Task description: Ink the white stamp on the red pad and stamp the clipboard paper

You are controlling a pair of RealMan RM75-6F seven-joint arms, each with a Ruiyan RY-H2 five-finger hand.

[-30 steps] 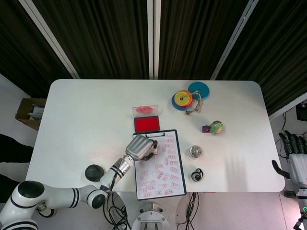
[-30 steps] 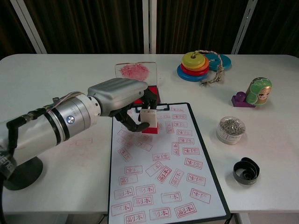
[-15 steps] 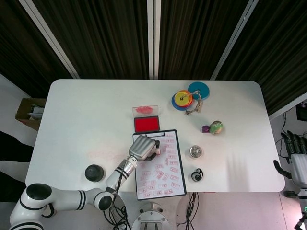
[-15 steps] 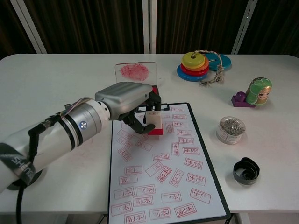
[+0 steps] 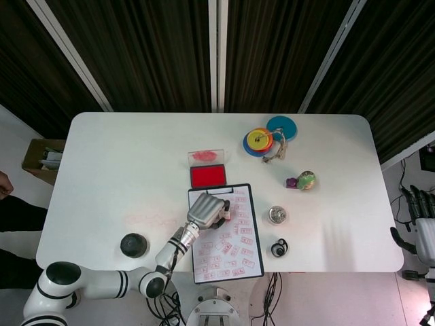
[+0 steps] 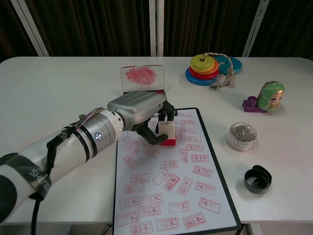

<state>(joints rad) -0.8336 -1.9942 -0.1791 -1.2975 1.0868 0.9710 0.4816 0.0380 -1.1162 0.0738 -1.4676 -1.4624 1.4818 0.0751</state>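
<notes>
My left hand [image 6: 142, 108] grips the white stamp [image 6: 166, 130], whose red base points down over the upper part of the clipboard paper [image 6: 171, 191]. The base sits at or just above the sheet; I cannot tell whether it touches. The paper carries several red stamp marks. In the head view the left hand [image 5: 206, 209] covers the clipboard's [image 5: 229, 258] top left, just below the red ink pad [image 5: 207, 175]. The pad's clear lid [image 6: 141, 78] stands up behind the hand. My right hand [image 5: 424, 229] hangs off the table's right side, holding nothing.
A coloured ring stacker [image 6: 208, 67] with a cord stands at the back right. A small doll [image 6: 270, 95], a tin of paper clips [image 6: 242, 135] and a black tape roll [image 6: 257, 178] lie right of the clipboard. A black round knob [image 5: 134, 244] sits at the front left.
My left hand has carried the stamp to the right and lower, bringing its red base down over the top of the paper. The right hand has barely moved.
</notes>
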